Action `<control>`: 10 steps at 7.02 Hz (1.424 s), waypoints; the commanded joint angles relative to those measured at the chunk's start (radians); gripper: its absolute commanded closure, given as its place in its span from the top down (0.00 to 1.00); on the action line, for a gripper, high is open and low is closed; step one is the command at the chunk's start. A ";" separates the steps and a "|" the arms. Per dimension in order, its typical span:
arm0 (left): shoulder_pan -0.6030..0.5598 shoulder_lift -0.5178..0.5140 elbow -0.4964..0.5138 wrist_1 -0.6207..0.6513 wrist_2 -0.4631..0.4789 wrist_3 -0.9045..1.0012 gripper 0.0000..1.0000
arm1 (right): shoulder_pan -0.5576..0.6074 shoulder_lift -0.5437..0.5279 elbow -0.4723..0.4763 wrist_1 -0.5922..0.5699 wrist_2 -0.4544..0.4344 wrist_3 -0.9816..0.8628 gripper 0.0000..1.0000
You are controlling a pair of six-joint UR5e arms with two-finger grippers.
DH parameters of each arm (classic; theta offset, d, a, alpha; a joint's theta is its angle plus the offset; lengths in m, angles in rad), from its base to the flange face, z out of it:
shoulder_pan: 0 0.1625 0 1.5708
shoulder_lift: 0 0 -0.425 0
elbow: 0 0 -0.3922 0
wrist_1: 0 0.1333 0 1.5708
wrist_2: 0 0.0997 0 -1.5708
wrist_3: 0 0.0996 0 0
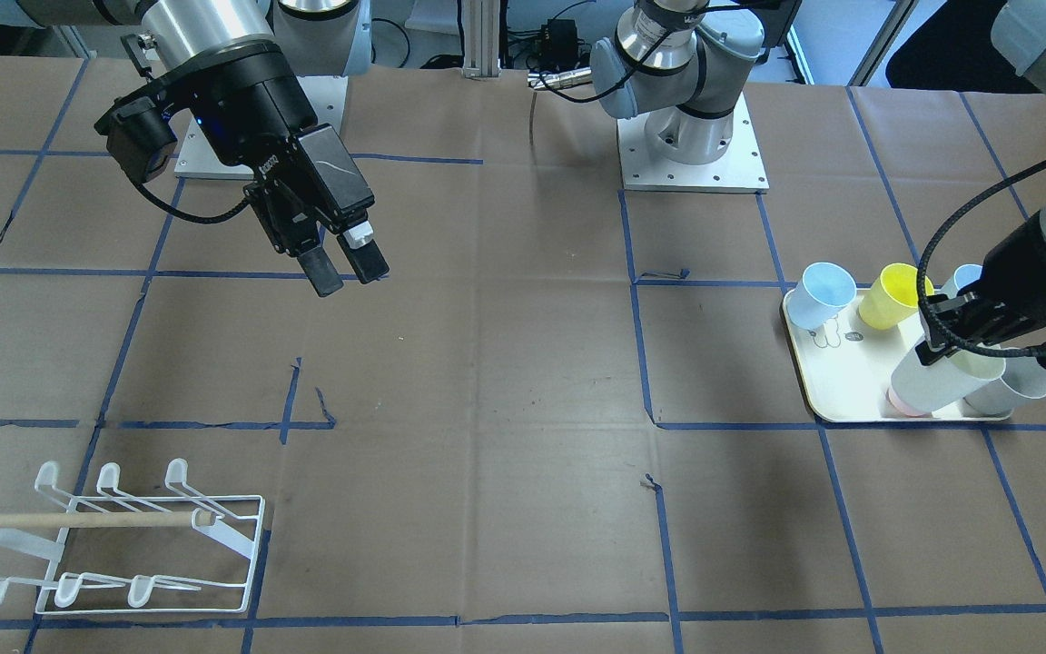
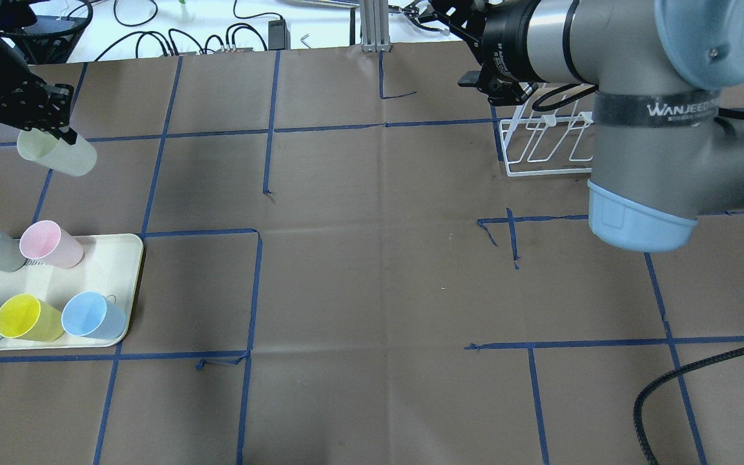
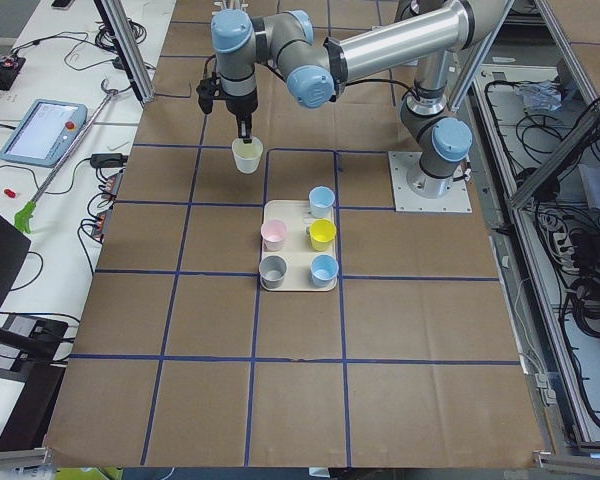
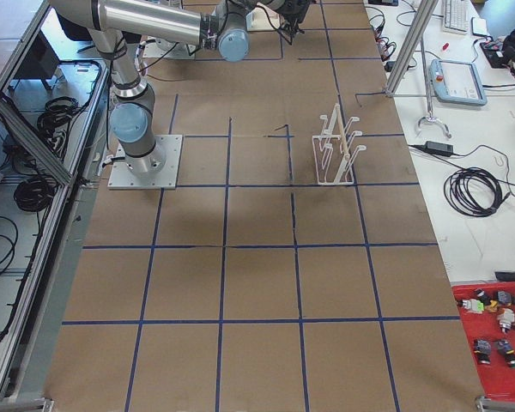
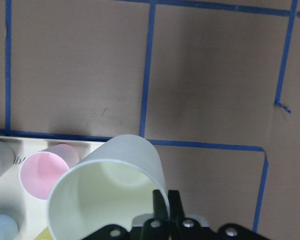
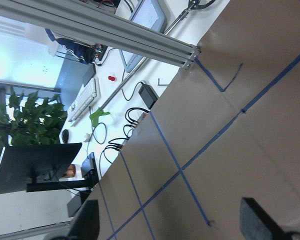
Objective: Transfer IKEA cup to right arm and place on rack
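Left hand (image 2: 61, 132) pinches the pale-green plastic cup (image 2: 55, 155) by its rim, presumably leaving the body free for the spread right hand (image 1: 346, 270) waiting mid-worktop (image 1: 523, 363).

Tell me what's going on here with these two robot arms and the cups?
The left gripper holds a pale cream cup by its rim, tilted, up off the table near the tray, where five other cups stand. The right gripper hangs open and empty over the other side of the table. The white rack has no cup on it, so the hand-over and the placing are not yet done.
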 commanded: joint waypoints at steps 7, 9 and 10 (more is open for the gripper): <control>-0.229 0.098 -0.436 0.974 -0.762 0.050 0.00 | -0.011 0.006 0.335 -0.694 0.082 0.457 1.00; -0.265 0.084 -0.545 1.223 -0.857 0.044 0.00 | -0.011 0.008 0.337 -0.716 0.079 0.446 1.00; -0.268 0.071 -0.564 1.320 -0.935 0.043 0.00 | -0.010 0.006 0.338 -0.707 0.070 0.452 1.00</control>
